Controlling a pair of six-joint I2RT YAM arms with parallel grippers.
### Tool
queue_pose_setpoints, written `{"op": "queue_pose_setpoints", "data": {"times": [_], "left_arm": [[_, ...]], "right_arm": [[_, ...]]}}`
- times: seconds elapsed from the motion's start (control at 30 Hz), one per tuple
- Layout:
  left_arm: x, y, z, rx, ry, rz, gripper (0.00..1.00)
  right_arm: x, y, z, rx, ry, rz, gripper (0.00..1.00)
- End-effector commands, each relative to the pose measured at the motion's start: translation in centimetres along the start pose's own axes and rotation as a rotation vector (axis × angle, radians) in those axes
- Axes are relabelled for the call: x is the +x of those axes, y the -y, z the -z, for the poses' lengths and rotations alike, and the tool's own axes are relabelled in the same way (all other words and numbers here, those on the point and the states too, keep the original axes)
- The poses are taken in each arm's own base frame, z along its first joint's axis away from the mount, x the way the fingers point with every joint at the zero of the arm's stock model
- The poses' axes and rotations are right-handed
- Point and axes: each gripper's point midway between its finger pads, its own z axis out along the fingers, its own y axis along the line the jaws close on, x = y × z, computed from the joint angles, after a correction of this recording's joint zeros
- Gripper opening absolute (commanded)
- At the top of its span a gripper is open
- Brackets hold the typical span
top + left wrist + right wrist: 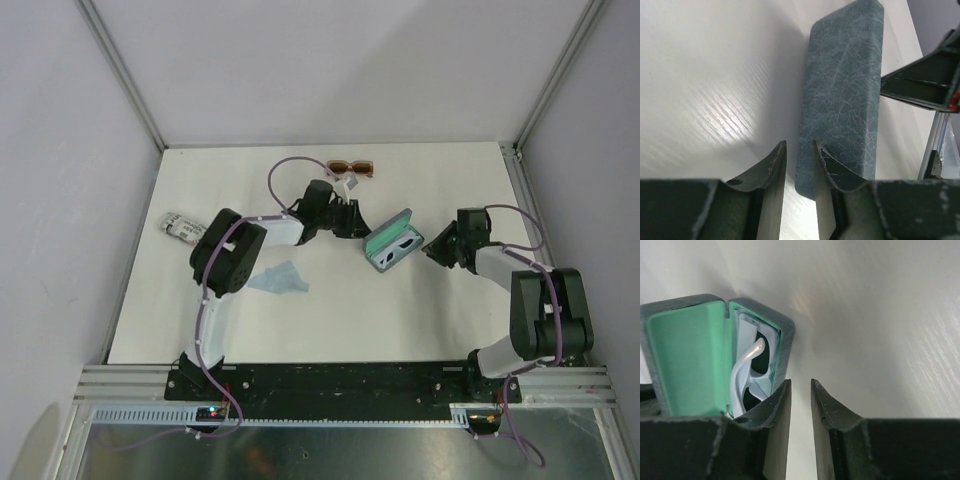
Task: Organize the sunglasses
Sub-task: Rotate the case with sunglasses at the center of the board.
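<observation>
Sunglasses with the white frame (752,371) lie inside the open case (687,355), against its mint-green lining. Only the right wrist view shows them plainly, one white temple curving across the dark lenses. From above they are just a pale shape in the case, which sits on the surface (330,330) between the two hands.

The brown-amber sunglasses (350,167) appear in the overhead view alone, lying near the far edge of the surface, well apart from the case. The left wrist view gives the case's other side — a grey-blue, mottled outer shell. A light blue cloth (278,278) lies crumpled beside the left arm's elbow.

The left arm reaches forward and bends rightward, with the left hand (352,222) just beside the case's left end. The right arm folds inward, with the right hand (433,246) just off the case's right end. Each hand's fingers stand a narrow gap apart — nothing is pinched between them. Whether either hand touches the case I cannot tell.
</observation>
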Motion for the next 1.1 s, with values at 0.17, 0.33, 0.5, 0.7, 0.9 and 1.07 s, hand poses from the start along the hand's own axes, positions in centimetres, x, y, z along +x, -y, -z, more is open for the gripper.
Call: {"op": "queue_pose_setpoints", "data": {"times": [0.17,0.33,0.5,0.7,0.9,1.07], "left_arm": [[-1.8,6.2,3.4,0.096,0.059,-0.091,0.32],[-2.6,7.0,4.1,0.098,0.083,-0.105,0.33],[-3.5,7.2,3.4,0.110,0.090,-0.091,0.36],[-4.2,6.6,2.8,0.117,0.087,-0.024,0.43],[-4.5,6.5,2.7,0.123,0.086,-0.013,0.42],[-4.2,6.4,2.3,0.131,0.074,-0.003,0.41]], "right_arm": [[1.8,-2.0,-2.1,-0.113,-0.061,0.084,0.25],[2.6,-2.3,-2.5,-0.133,-0.088,0.106,0.24],[3.0,-2.5,-2.5,-0.145,-0.098,0.119,0.24],[3.2,-2.7,-2.5,-0.151,-0.102,0.127,0.22],[2.8,-2.7,-1.9,-0.156,-0.077,0.134,0.21],[2.7,-3.1,-1.4,-0.176,-0.062,0.140,0.21]]}}
